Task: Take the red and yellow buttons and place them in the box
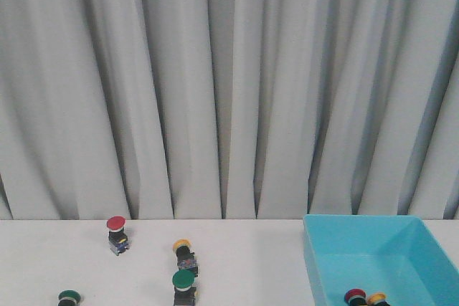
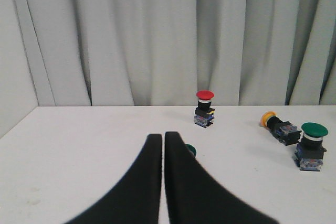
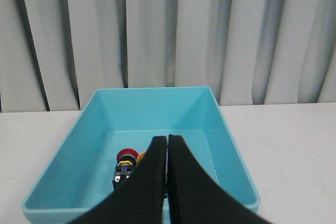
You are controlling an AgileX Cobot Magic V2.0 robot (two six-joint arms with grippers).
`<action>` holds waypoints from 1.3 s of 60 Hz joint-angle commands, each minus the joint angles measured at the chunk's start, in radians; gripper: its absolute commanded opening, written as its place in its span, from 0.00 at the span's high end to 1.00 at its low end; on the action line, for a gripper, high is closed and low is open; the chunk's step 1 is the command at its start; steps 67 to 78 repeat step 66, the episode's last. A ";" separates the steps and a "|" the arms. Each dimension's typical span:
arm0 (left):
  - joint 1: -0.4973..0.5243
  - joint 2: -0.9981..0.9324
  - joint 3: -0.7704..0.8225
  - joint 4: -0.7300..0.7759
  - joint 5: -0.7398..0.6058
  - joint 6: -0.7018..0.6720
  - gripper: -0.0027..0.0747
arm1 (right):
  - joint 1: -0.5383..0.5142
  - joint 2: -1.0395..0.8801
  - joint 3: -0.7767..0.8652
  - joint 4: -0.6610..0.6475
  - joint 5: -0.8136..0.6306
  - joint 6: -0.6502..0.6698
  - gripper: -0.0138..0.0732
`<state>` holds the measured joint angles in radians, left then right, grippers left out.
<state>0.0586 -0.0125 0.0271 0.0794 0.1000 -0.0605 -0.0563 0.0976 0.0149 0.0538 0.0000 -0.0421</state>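
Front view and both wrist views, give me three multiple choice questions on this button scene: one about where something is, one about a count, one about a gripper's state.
1. Where does the red button still on the table stand?
A. Inside the box
B. On the table's left part, near the curtain
C. On top of a green button

2. How many green buttons does the front view show?
A. Two
B. Four
C. None

3. How is the left gripper?
A. Clamped on a yellow button
B. Wide open
C. Shut, holding nothing

Answers:
1 B: the red button stands on the bare table, far from the box.
2 A: one green button sits mid-table, another at the lower left edge.
3 C: the left gripper has its fingers together with nothing between them.
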 commanded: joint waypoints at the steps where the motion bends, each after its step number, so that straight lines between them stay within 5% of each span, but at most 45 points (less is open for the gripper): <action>1: -0.002 -0.013 0.008 -0.011 -0.081 -0.009 0.97 | -0.002 -0.084 0.026 -0.075 0.007 0.034 0.85; 78: -0.002 -0.013 0.008 -0.011 -0.081 -0.009 0.97 | -0.002 -0.127 0.029 -0.054 0.048 0.030 0.85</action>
